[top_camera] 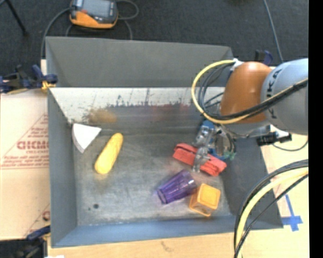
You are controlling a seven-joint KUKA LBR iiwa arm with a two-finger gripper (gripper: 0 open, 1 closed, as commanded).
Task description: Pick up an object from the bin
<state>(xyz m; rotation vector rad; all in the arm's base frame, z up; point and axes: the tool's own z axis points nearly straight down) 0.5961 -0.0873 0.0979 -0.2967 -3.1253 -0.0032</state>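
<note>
The grey metal bin [140, 63] is viewed from above, slightly aslant and fairly near; its far wall is set toward the frame's top, and the arm [290, 90] is seen at the right.

The bin [145, 168] is bare through its middle and lower left, open to a reach. At the right, a red flat piece [184, 154], purple cup [176, 188] and orange box [205, 199] crowd together. A yellow corn cob [108, 153] and white wedge [85, 136] lie near the left wall.

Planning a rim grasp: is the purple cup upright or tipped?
Tipped: the purple cup lies on its side on the bin floor, beside the orange block.
</note>
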